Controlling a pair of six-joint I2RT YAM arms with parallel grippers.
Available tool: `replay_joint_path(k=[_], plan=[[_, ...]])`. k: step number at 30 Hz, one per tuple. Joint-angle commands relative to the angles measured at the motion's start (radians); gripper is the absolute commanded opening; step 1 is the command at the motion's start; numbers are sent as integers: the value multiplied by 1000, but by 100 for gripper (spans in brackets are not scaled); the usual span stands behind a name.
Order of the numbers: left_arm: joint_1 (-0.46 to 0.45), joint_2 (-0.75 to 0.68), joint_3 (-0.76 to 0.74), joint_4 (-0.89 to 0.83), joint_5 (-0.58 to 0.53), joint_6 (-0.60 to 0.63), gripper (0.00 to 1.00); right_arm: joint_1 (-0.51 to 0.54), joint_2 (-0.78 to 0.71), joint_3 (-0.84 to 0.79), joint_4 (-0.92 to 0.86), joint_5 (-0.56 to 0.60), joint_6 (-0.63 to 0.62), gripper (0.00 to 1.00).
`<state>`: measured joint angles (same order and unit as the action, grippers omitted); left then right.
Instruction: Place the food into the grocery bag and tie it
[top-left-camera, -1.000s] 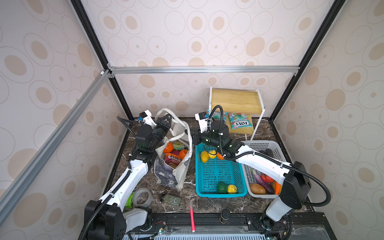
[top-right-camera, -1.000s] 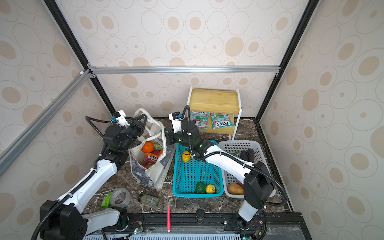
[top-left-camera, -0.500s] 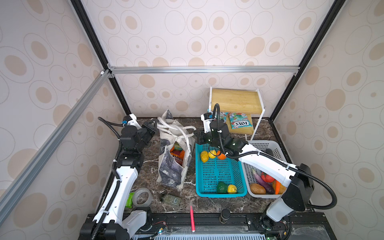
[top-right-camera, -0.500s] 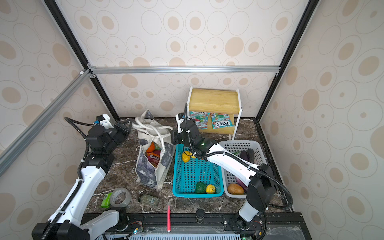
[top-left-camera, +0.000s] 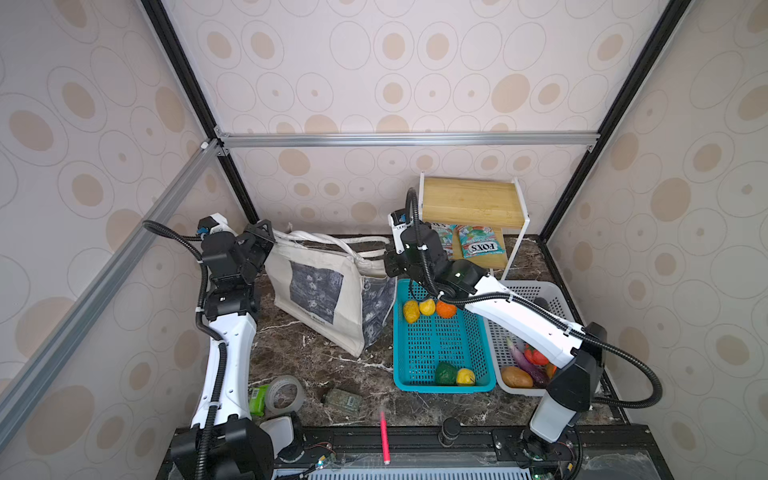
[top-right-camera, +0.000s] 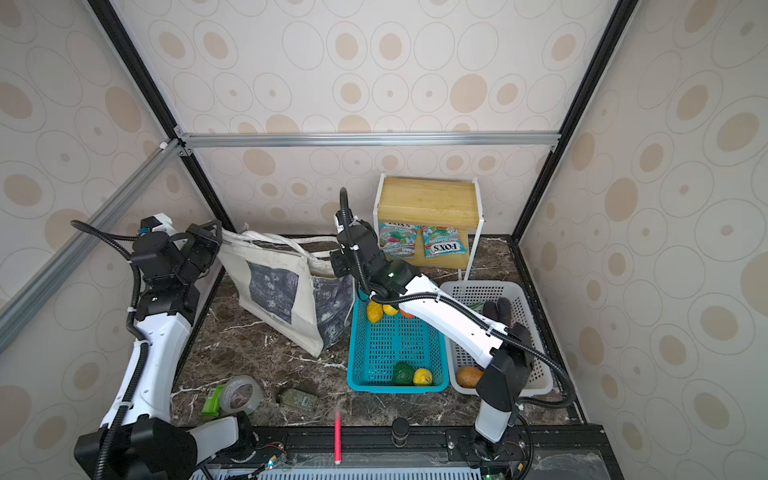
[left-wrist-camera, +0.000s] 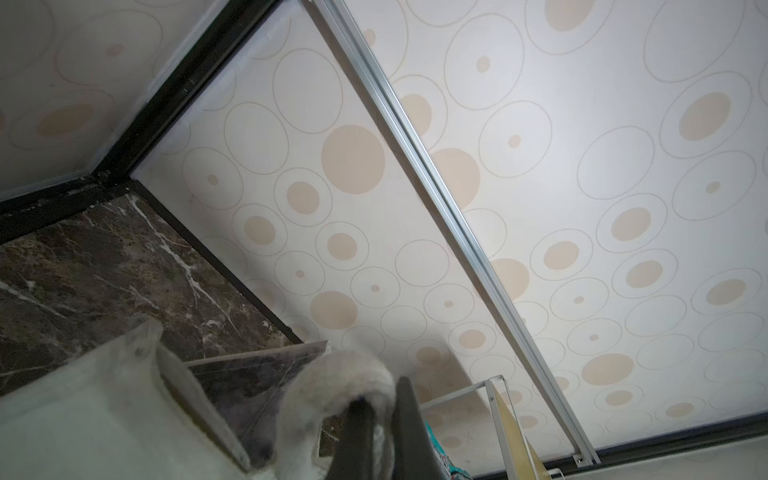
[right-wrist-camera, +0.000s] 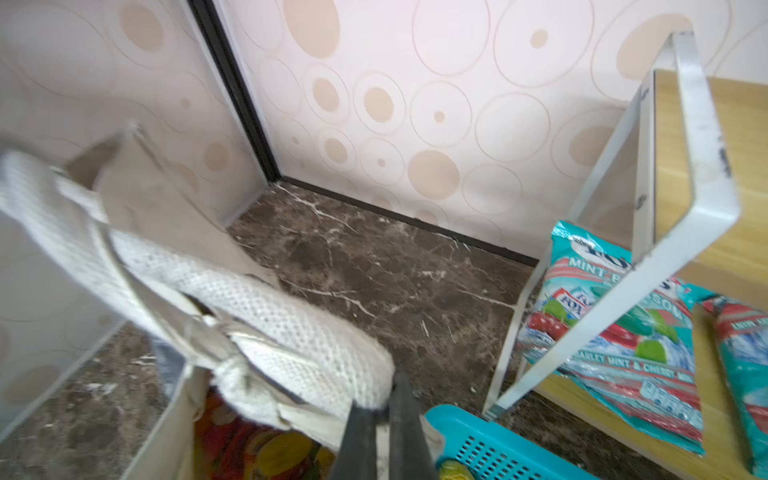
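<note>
The grocery bag (top-left-camera: 316, 286) (top-right-camera: 270, 291), off-white with dark print panels, hangs stretched between my two grippers in both top views. At its left end my left gripper (top-left-camera: 266, 237) (left-wrist-camera: 382, 401) is shut on a pale handle (left-wrist-camera: 332, 374). The right gripper (top-left-camera: 388, 266) (right-wrist-camera: 388, 401) is shut on the other handle (right-wrist-camera: 291, 324) at the bag's right end, above the teal basket's back corner. Food (right-wrist-camera: 257, 453) shows inside the bag in the right wrist view. Two yellow fruits (top-left-camera: 411, 311) and an orange (top-left-camera: 446, 309) lie in the teal basket (top-left-camera: 440, 386).
A white basket (top-left-camera: 552, 299) with vegetables sits right of the teal one, under my right arm. The wooden shelf (top-left-camera: 469, 203) behind holds snack packets (top-left-camera: 482, 247). A tape roll (top-left-camera: 284, 395), a small bottle (top-left-camera: 343, 401) and a red pen (top-left-camera: 384, 440) lie near the front edge.
My left gripper has swung left toward the wall with its handle and the right has drawn slightly right, so the bag's mouth is pulled shut and its side stretched flat.
</note>
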<state>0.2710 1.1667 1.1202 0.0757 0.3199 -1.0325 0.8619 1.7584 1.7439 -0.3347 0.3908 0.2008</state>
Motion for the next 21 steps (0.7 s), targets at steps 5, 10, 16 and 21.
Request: replay_joint_path(k=[5,10,16,21], plan=[[117,-49,-136,159,-173,-24,0,-65,-8,-90,-140,154,87,0],[206,-64,-218,199,-119,-86,0,-113,-36,-153,-155,104,196,0],[228,-74,-262,265,-92,-135,0,-131,-49,-153,-89,31,207,0],[218,-41,-247,349,-37,-219,0,-126,59,41,-78,-44,127,0]])
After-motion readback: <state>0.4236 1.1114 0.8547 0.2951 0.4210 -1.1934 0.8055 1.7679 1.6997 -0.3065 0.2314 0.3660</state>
